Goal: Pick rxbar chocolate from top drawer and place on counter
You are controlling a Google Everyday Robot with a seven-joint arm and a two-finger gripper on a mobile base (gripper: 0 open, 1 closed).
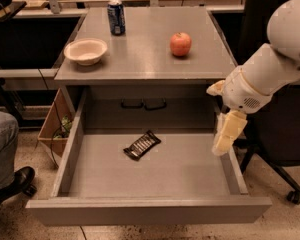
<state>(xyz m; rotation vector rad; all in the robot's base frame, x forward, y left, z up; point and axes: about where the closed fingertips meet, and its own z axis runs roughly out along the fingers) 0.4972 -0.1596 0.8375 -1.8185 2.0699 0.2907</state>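
I have just one camera view, and it looks down at the cabinet from the front.

The top drawer point(155, 179) is pulled all the way out. It is wide and shallow, made of smooth grey metal with low walls. The rxbar chocolate point(142, 145) lies flat on the drawer floor, near the middle and a bit to the left. It is turned at a slant. It is small, thin and black, and its wrapper looks shiny.

My gripper point(222, 143) hangs over the right wall of the drawer, pointing down. It is pale and blocky, on a fat white arm. It is well apart from the bar and holds nothing. It is spread apart.

So I think I am in the reaching step. Next I need to move left, go down over the bar and turn to match its slant. The bar is so flat that it may be hard to pinch.

The counter point(145, 59) is flat, grey and dull. On it sit a round red apple point(180, 44), a blue can point(116, 17) and a pale bowl point(86, 51).
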